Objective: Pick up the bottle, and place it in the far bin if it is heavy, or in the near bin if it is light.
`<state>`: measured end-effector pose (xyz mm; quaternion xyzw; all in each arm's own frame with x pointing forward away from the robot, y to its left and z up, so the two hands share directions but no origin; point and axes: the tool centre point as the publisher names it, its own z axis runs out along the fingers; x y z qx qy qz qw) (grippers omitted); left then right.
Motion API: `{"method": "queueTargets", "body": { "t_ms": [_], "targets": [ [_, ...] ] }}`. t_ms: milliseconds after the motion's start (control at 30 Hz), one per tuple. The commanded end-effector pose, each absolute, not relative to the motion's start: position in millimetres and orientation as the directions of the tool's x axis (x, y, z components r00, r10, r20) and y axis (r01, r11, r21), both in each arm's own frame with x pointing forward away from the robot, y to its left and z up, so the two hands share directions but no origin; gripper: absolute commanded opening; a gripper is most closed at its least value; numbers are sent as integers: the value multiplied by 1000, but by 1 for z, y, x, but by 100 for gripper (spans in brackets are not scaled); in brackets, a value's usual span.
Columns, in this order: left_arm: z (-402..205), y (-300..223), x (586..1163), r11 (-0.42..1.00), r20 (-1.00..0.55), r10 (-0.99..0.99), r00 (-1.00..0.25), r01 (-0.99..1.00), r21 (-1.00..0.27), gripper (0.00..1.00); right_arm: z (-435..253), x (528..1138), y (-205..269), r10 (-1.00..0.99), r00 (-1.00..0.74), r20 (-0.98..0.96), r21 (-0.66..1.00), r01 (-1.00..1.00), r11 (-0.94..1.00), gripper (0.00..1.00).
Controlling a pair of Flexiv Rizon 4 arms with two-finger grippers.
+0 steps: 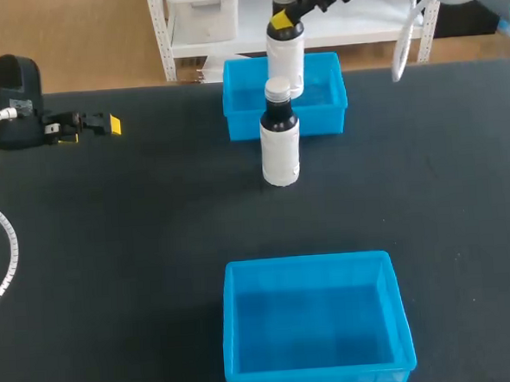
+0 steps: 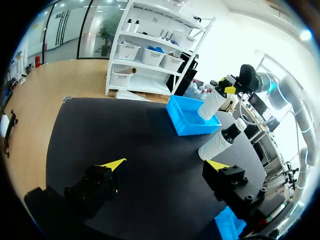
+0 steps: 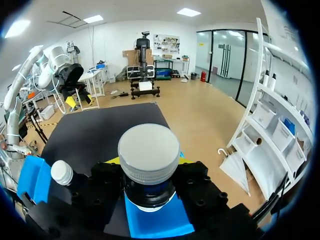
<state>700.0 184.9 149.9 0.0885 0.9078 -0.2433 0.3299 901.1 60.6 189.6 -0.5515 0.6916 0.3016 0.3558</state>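
Right hand (image 1: 284, 20) clamps the bottle (image 1: 286, 61) by its neck, far bin (image 1: 330, 117) below it. Released off-centre, it could clip the rim or topple the second bottle (image 1: 280, 146) just outside. Left hand (image 2: 165, 165) gapes, empty.

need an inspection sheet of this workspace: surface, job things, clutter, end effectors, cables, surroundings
surface: black table, no spills seen
job's things: held bottle above far bin; standing bottle upright on table before it; near bin empty
clutter: nothing seen
end effectors: right end effector shut on held bottle's neck; left end effector open, empty
cables: left arm's white hose; right arm's white hose
surroundings: white shelves with storage bins behind the table
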Motion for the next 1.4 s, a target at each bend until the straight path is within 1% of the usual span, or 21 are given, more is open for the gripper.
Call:
{"method": "queueTargets", "body": {
  "t_ms": [33,667,1400],
  "targets": [
    [150,185,700,866,-642,0,-767,321,-383,100,186,915,74,-558,-134,-819,28,-980,195,0],
    [150,185,700,866,-642,0,-767,321,-383,100,159,936,115,-573,-95,-814,17,-990,140,0],
    [150,185,700,866,-642,0,-767,321,-383,100,133,952,116,-566,-121,-816,49,-989,141,0]
  ]
}}
